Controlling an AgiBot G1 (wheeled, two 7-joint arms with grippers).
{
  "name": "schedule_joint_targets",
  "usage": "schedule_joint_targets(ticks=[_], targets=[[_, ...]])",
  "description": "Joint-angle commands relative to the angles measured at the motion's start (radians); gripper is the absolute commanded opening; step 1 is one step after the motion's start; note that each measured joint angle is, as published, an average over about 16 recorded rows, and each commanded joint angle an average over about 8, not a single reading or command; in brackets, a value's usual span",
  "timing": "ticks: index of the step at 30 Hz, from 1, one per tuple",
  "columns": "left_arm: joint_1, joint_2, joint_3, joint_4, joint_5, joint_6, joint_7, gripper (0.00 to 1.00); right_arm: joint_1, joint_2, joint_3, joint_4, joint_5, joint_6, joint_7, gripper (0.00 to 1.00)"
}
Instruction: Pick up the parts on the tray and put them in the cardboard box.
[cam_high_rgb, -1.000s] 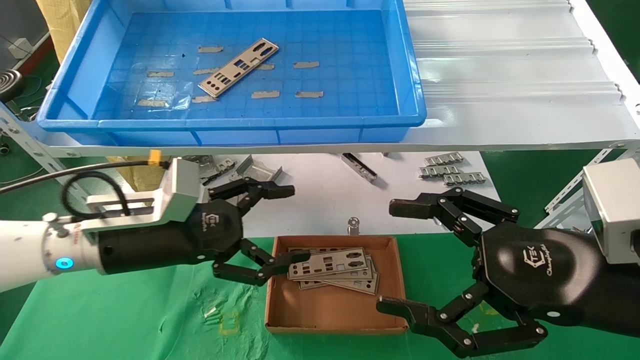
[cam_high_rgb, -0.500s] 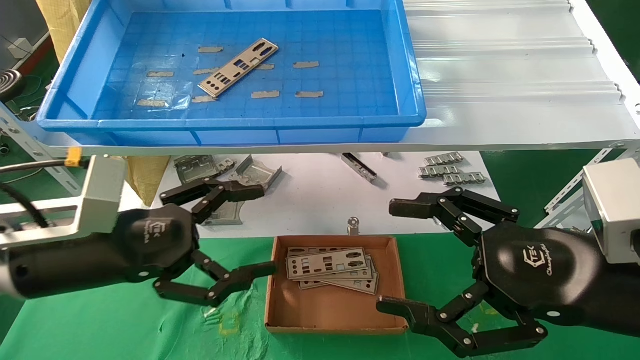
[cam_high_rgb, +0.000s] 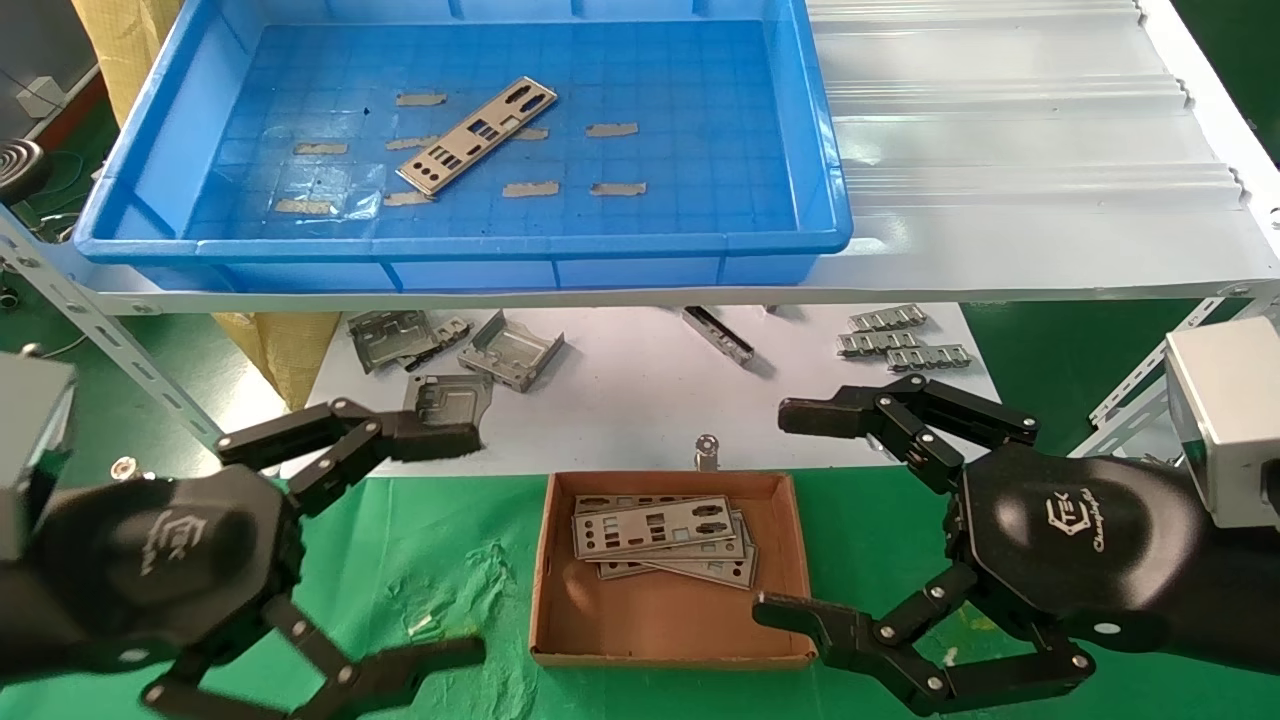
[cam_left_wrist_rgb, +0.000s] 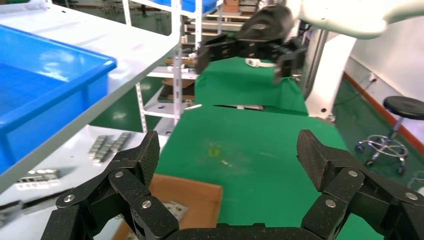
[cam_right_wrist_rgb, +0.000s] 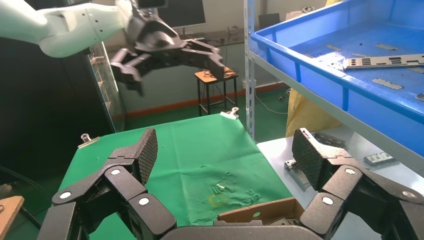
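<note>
Parts: you've got one plate (cam_high_rgb: 477, 136) lying flat and slanted on the floor of the blue tray (cam_high_rgb: 820, 215) up on the white shelf (cam_high_rgb: 1010, 150), among bits of beige tape, and a small stack of plates (cam_high_rgb: 662, 537) sitting in the far half of the cardboard box (cam_high_rgb: 668, 625) on the green cloth (cam_high_rgb: 420, 545) below. Your left gripper (cam_high_rgb: 420, 545) is low on the left, well apart from the box, fingers spread wide and holding nothing. Your right gripper (cam_high_rgb: 775, 510) hovers just beside the box's right wall, fingers also spread wide, empty. Behind the box on the white sheet (cam_high_rgb: 640, 390) you can see bent metal brackets (cam_high_rgb: 510, 350) and linked grey strips (cam_high_rgb: 900, 343). Left wrist view shows the box corner (cam_left_wrist_rgb: 192, 192) under the open fingers (cam_left_wrist_rgb: 145, 157)
</note>
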Motion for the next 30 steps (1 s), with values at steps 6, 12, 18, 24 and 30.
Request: schedule_joint_targets(ticks=[6,12,18,24,30], targets=[[0.034,-0.044,-0.027,-0.074,-0.03,0.001,-0.037,1.0,0.0,0.0,0.0,0.0,0.0,0.0,0.0,1.0],[0.029,-0.037,-0.023,-0.061,-0.026,0.001,-0.032,1.0,0.0,0.0,0.0,0.0,0.0,0.0,0.0,1.0],[0.024,-0.031,-0.019,-0.05,-0.02,0.001,-0.028,1.0,0.0,0.0,0.0,0.0,0.0,0.0,0.0,1.0],[0.021,-0.027,-0.016,-0.043,-0.017,0.001,-0.026,1.0,0.0,0.0,0.0,0.0,0.0,0.0,0.0,1.0],[0.019,-0.024,-0.015,-0.039,-0.016,0.0,-0.024,1.0,0.0,0.0,0.0,0.0,0.0,0.0,0.0,1.0]])
